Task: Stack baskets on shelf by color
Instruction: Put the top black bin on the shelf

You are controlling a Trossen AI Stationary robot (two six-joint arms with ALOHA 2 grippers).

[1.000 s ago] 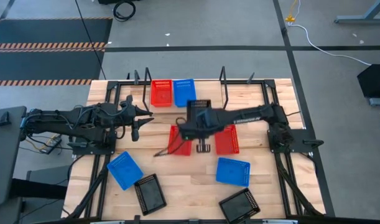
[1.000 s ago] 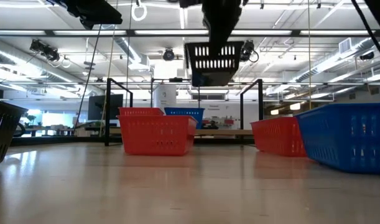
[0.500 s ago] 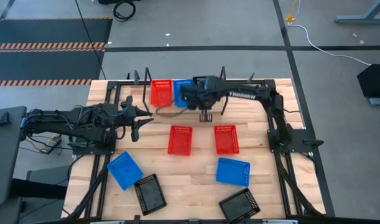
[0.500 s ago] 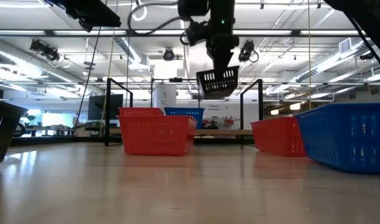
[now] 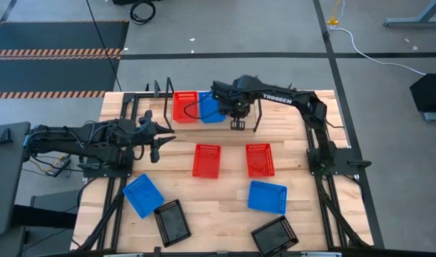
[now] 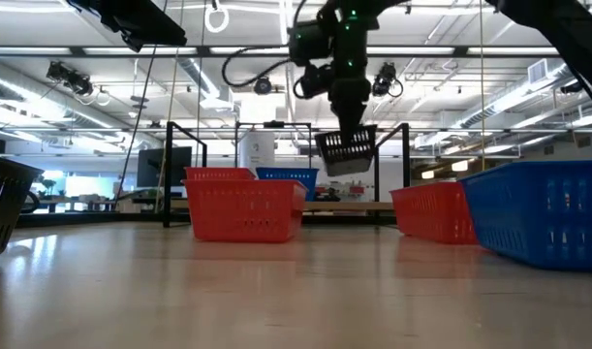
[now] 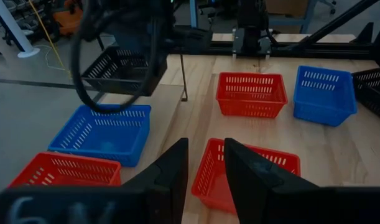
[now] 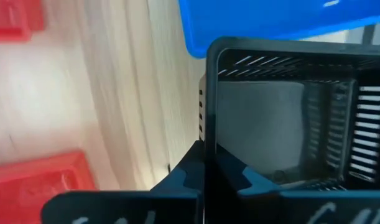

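The left gripper (image 5: 158,140) stays where it was over the table's left side, fingers slightly parted and empty. On the shelf (image 5: 275,103), the red basket (image 5: 185,106) and blue basket (image 5: 210,107) are unmoved. The right gripper (image 5: 235,114), clamped on the black basket (image 6: 347,151), has carried it from mid-table to above the shelf, just right of the blue one.

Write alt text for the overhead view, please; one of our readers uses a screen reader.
Seen from above, the right claw holds a black basket over the shelf at the table's far edge, beside a blue basket and a red basket already there. Six more baskets lie on the table, and the left claw waits at the left.
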